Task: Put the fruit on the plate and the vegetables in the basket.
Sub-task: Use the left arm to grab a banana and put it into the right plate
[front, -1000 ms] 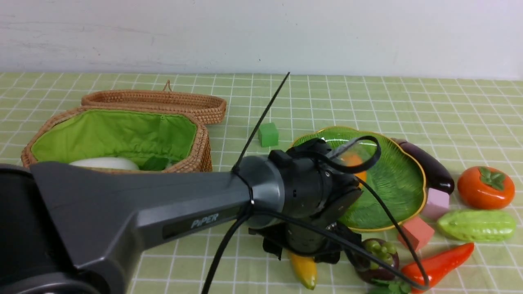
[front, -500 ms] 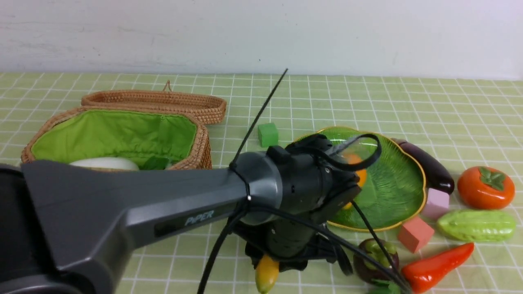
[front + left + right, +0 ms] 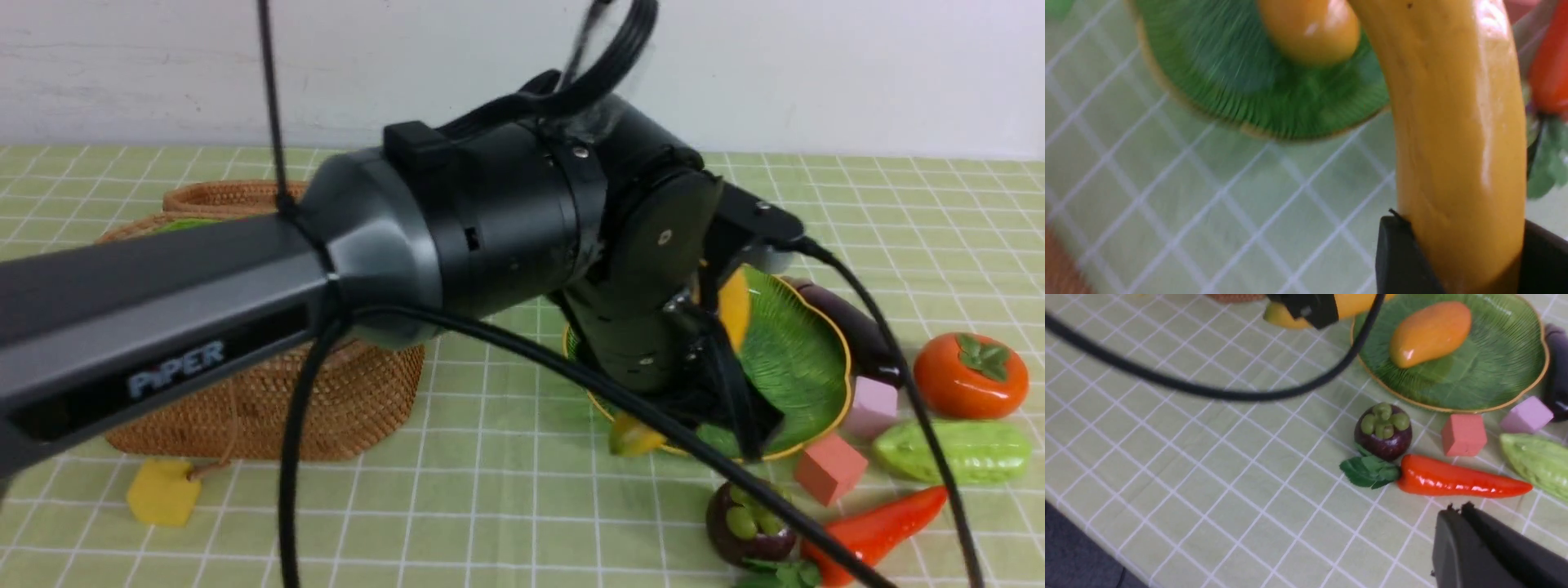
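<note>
**A:** Front camera first. What's sorted?

**B:** The left arm [image 3: 490, 220] blocks a lot. The wide green leaf-ribbed glass plate [image 3: 804, 351] sits to the right of the brown woven wicker basket [image 3: 269, 400], whose inside is hidden here. One end of the long yellow banana [image 3: 633, 437] pokes out under the wrist at the plate's near rim. On the checked green cloth [image 3: 490, 490] lie the dark-purple eggplant [image 3: 853, 327], just beside the plate, and the orange-red persimmon [image 3: 971, 376]. The bumpy light-green cucumber [image 3: 951, 449], long red chili pepper [image 3: 873, 531] and round dark-purple mangosteen [image 3: 747, 527] are there too.

**A:** Left wrist?

**B:** The left gripper [image 3: 1468, 253] has its jaws partway in, pinching the banana from both sides. It holds it clear of the cloth by the plate's rim.

**A:** Right wrist?

**B:** The right gripper [image 3: 1457, 508] is fully closed on nothing, near the chili pepper. The glossy orange-yellow mango [image 3: 1429, 332] lies on the plate.

**A:** Progress?

**B:** I'd say one fruit is placed and a second is nearly there. Two fruits and three visible vegetables are left.
</note>
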`<state>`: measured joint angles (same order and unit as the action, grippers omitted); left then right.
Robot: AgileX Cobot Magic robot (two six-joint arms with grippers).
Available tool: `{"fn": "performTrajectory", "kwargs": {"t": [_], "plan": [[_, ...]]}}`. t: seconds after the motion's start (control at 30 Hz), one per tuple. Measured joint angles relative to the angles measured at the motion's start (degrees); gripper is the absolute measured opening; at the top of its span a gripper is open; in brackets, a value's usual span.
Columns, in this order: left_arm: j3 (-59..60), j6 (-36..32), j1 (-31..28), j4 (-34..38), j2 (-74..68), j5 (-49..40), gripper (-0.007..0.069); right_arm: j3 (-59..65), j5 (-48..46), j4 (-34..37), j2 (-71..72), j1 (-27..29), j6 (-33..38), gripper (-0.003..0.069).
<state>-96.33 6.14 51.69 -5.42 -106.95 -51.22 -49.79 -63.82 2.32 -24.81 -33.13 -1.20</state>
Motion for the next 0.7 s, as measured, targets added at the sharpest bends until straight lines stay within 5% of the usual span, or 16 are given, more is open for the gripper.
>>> {"fn": "performTrajectory", "kwargs": {"t": [0.2, 0.53, 0.7], "plan": [[-17.7, -11.5, 0.0, 2.7, -13.5, 2.6, 0.0301, -0.7, 0.8, -1.7, 0.3, 0.0, -2.0, -0.0015], [-32.4, -13.7, 0.0, 0.1, -27.2, 1.1, 0.0303, -0.7, 0.5, -1.7, 0.3, 0.0, -2.2, -0.0011], [-32.8, -13.7, 0.0, -1.2, -27.7, 2.3, 0.0433, -0.7, -0.5, -1.7, 0.3, 0.0, -2.2, -0.0009]]}}
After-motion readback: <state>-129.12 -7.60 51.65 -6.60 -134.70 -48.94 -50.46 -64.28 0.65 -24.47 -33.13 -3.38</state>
